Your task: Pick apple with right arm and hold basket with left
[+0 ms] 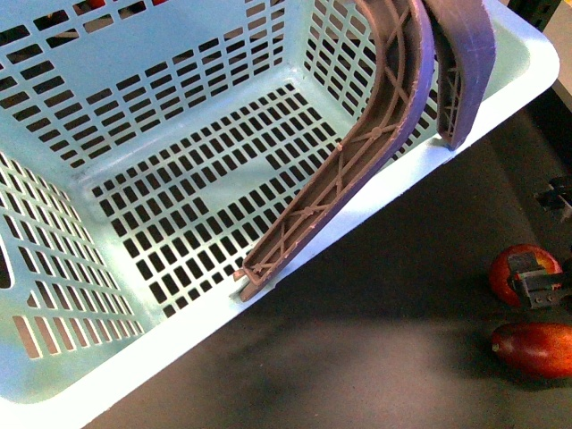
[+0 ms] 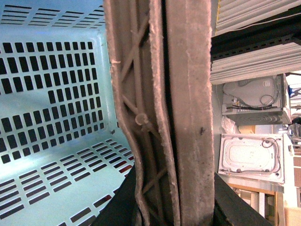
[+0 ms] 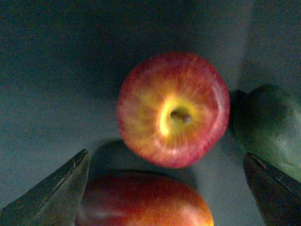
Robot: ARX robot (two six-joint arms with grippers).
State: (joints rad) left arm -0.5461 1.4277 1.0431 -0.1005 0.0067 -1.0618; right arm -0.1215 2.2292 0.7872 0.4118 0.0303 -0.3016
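Apple lies stem dimple up on the dark worktop, right of the basket, below the released, wide-spread right fingers. Inside the basket we see only slotted floor and walls. Left fingers clench its two handles. An oval dark-red fruit lies just beside the apple; bare worktop separates both from the basket rim.

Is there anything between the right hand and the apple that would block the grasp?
Nothing covers the apple; the open right hand faces it directly. However, a dark-red oval fruit lies close beside it, within the hand's gap, and a green object sits near another side.
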